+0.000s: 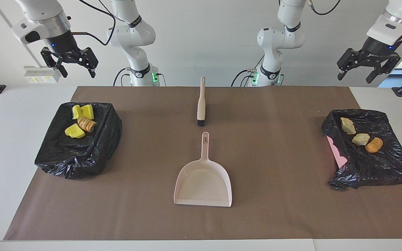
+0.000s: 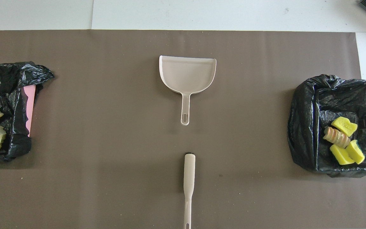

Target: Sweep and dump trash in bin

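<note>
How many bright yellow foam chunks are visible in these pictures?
3. All bright yellow foam chunks lie in the black bag-lined bin at the right arm's end: two side by side nearer the robots, one farther. None seems hidden.

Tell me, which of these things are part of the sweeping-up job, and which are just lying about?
Part of the job:
- yellow lumps and striped piece in one bag-lined bin
- tan lumps in the other bin
- brush
- dustpan
- left gripper and right gripper, raised, open, empty

Just lying about:
- brown mat
- fine crumbs on it
</note>
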You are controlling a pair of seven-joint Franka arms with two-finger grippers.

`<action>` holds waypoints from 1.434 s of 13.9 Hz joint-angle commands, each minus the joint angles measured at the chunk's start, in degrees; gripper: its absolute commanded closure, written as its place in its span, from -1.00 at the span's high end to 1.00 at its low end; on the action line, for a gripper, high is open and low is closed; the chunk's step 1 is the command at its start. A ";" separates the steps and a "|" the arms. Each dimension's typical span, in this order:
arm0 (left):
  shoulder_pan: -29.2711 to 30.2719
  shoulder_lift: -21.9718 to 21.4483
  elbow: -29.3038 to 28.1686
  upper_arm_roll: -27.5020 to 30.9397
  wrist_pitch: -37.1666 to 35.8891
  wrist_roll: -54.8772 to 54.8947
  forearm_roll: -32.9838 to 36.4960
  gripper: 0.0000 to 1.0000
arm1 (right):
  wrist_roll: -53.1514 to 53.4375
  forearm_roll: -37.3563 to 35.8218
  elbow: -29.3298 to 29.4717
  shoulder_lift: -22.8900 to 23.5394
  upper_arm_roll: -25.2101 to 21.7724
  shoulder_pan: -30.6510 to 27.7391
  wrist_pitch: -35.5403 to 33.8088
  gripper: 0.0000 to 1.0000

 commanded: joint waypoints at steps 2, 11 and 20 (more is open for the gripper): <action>0.43 -1.87 -1.85 -0.58 -1.60 0.63 0.03 1.00 | -1.38 -1.49 -1.40 -1.08 0.28 -0.27 1.00 1.00; -0.01 -0.63 -0.97 -1.29 -1.51 -4.11 1.53 1.00 | -1.55 -1.49 -1.40 -1.17 0.28 -0.79 0.82 1.00; 0.84 -1.08 -1.06 -7.67 -1.25 -9.39 2.85 1.00 | -1.55 -1.49 -1.49 -1.17 0.28 -0.88 0.82 1.00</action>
